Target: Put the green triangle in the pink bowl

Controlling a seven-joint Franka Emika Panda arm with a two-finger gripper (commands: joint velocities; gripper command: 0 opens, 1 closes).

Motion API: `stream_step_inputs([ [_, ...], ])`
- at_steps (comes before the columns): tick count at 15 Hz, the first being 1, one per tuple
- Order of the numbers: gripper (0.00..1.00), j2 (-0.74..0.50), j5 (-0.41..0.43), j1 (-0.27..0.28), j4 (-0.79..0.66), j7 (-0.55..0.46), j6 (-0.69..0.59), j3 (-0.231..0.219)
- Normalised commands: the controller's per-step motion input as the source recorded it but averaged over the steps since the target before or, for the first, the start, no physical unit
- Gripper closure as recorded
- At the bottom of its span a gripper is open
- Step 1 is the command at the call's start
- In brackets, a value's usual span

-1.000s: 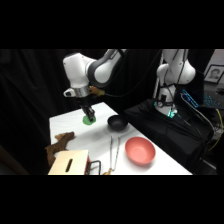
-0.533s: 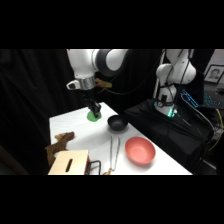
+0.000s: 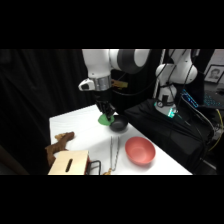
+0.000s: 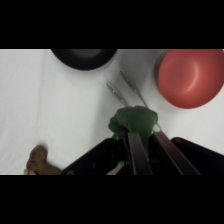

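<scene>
White and matte, the tabletop is sitting against black drapery, with the metal tongs and the pink bowl on it reflecting. In the wrist view the gripper is showing its fingers clamped on the green triangle, which is bulging out just past the fingertips and hanging clear above the tabletop. In the side view the green triangle is showing just under the gripper, close beside the black bowl. Its outline is looking rounded and lumpy rather than crisp-edged, so it is probably light and perhaps slightly soft; a hold across its flatter faces, as appears to be the case, should be keeping it from twisting. Beyond the fingertips and off to one side, the pink bowl is lying smooth, round and shallow, well apart from the block. The black bowl is lying past the fingers on the other side, and a brown lumpy object is resting near the linkage.
</scene>
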Motion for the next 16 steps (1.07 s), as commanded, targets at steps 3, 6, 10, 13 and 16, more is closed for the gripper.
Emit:
stream_step_inputs([
  [3,0.95,-0.36,-0.028,0.132,-0.34,0.17,0.01,0.075],
  [6,0.95,-0.35,-0.032,0.121,-0.34,0.17,0.05,0.083],
  [10,0.95,-0.28,-0.064,0.115,-0.31,0.19,0.14,0.091],
  [13,0.95,-0.15,-0.089,0.093,-0.25,0.18,0.28,0.079],
  [16,0.95,-0.05,-0.079,0.063,-0.2,0.13,0.29,0.053],
])
